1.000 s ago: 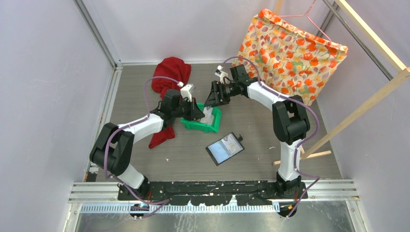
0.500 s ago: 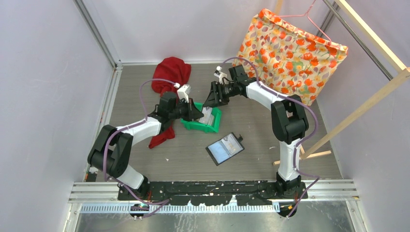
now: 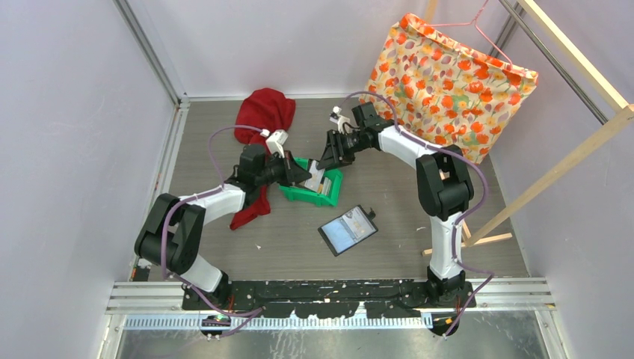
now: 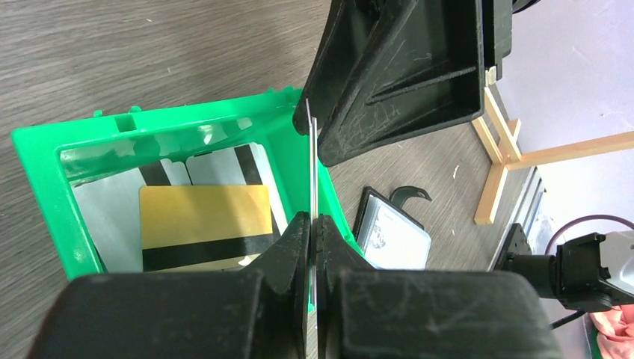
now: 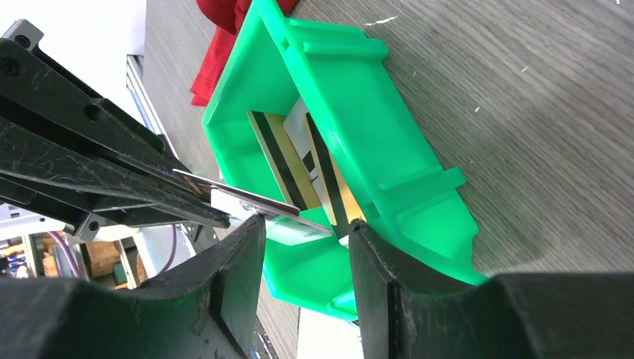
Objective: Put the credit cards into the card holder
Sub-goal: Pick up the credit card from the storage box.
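From above, the green plastic open-topped bin (image 3: 312,197) sits mid-bench on the grey wood-grain bench (image 3: 389,217), and both arms reach over it, the left jaws from the left and the right jaws from the far side. The small black folding card holder (image 3: 348,229) lies spread open just nearer the arm bases, apart from the bin, with its pale glossy pockets facing up. At this size I cannot tell whether any pocket already has a card in it.

In the left wrist view, the left jaws are pressed together on two thin pale credit cards (image 4: 311,168) seen edge-on, standing above the bin's right wall. One finger of the right jaws sits beside the cards' far end. In the bin stand a yellow-orange card with a black stripe (image 4: 205,217) and, partly behind it, white and grey striped cards (image 4: 224,164).

In the right wrist view, the right jaws are spread, with the free ends of the held cards between them. They are close to one finger, but nothing is clamped.

I judge the task to be at an early stage. Two cards are lifted together and look about to pass from one arm to the other. At least three more wait in the bin, and all of them have yet to be slid into the holder.
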